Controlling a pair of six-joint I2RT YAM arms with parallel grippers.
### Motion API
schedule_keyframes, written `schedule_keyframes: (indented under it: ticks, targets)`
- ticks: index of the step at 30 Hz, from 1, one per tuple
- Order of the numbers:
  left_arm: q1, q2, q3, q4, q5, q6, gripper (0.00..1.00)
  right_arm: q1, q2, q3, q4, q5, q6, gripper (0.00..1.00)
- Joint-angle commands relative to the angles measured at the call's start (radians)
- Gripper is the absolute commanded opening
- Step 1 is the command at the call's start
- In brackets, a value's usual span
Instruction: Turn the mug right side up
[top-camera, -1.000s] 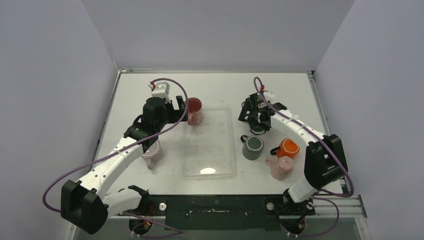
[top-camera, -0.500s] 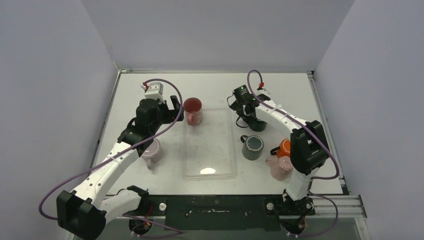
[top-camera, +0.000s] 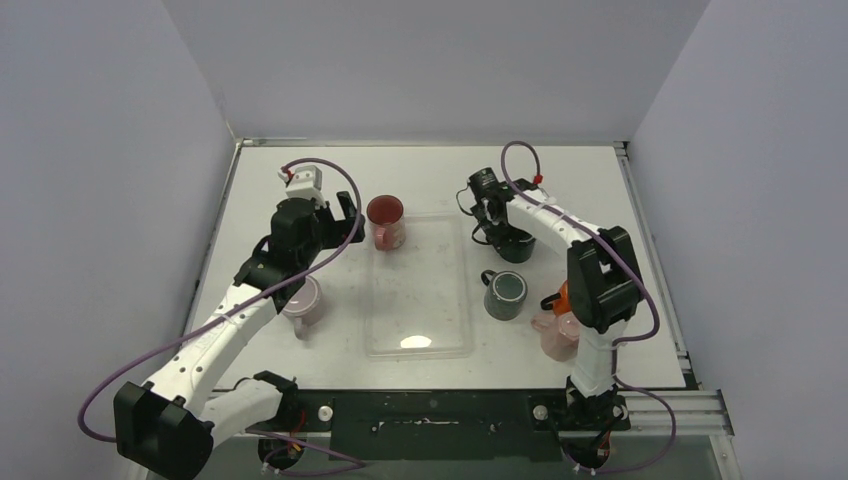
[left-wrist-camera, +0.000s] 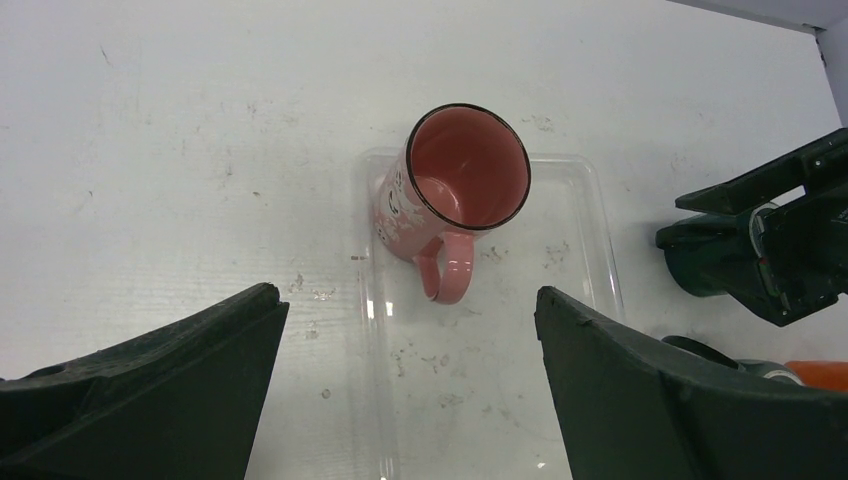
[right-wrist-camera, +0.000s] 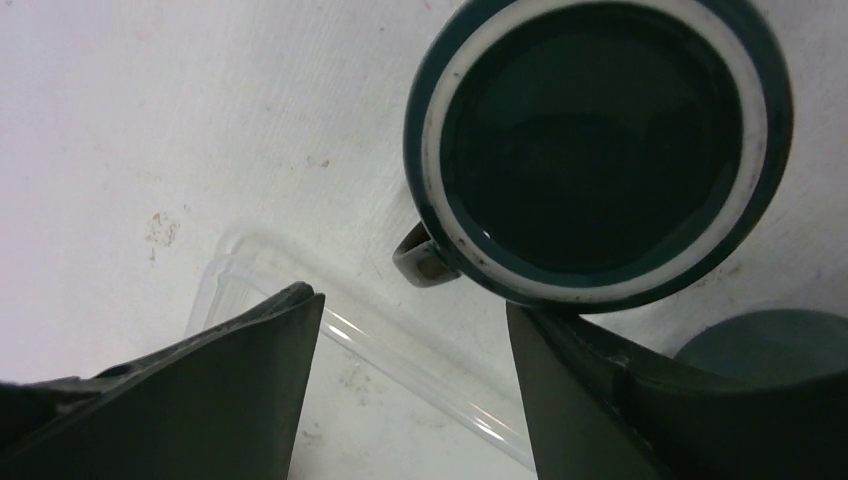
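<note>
A dark green mug (right-wrist-camera: 598, 150) stands upside down, its white-ringed base facing up and its handle (right-wrist-camera: 420, 258) toward the clear tray. From above, this mug (top-camera: 514, 249) sits just right of the tray's far right corner, partly hidden by my right gripper (top-camera: 497, 228). The right gripper (right-wrist-camera: 412, 305) hangs close over it, open, nothing between its fingers; its right finger (right-wrist-camera: 600, 390) is at the mug's near edge. My left gripper (left-wrist-camera: 405, 300) is wide open, apart from an upright pink-red mug (left-wrist-camera: 455, 190).
A clear tray (top-camera: 380, 330) lies mid-table, the pink-red mug (top-camera: 386, 222) at its far left corner. A grey mug (top-camera: 505, 293), an orange mug (top-camera: 575, 296) and a pale pink mug (top-camera: 560, 335) crowd the right side. Another pale pink mug (top-camera: 304, 303) stands under the left arm.
My right wrist has swung left over the dark green mug, and its jaws have narrowed somewhat. My left gripper has barely moved beside the pink-red mug.
</note>
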Motion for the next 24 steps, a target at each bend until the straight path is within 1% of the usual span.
schedule_keyframes:
  ticks: [1,9,14,19,22,24]
  targets:
    - [0.009,-0.013,0.004,-0.002,0.004,-0.018,0.96,-0.037,-0.001,0.009,-0.016,0.018,0.027,0.69]
    - [0.012,0.004,0.019,-0.009,0.010,-0.020,0.96,-0.064,-0.043,-0.055,-0.019,0.030,0.005,0.69]
    - [0.014,0.018,0.019,0.002,0.017,-0.027,0.96,-0.111,-0.098,-0.131,-0.015,0.036,-0.016,0.69]
    - [0.016,0.026,0.015,0.013,0.021,-0.031,0.96,-0.145,-0.140,-0.170,-0.008,0.051,-0.069,0.68]
    - [0.016,0.031,0.015,0.018,0.022,-0.033,0.96,-0.156,-0.152,-0.171,0.014,0.063,-0.134,0.68]
    - [0.015,0.033,0.016,0.020,0.021,-0.033,0.96,-0.163,-0.153,-0.163,0.012,0.069,-0.172,0.72]
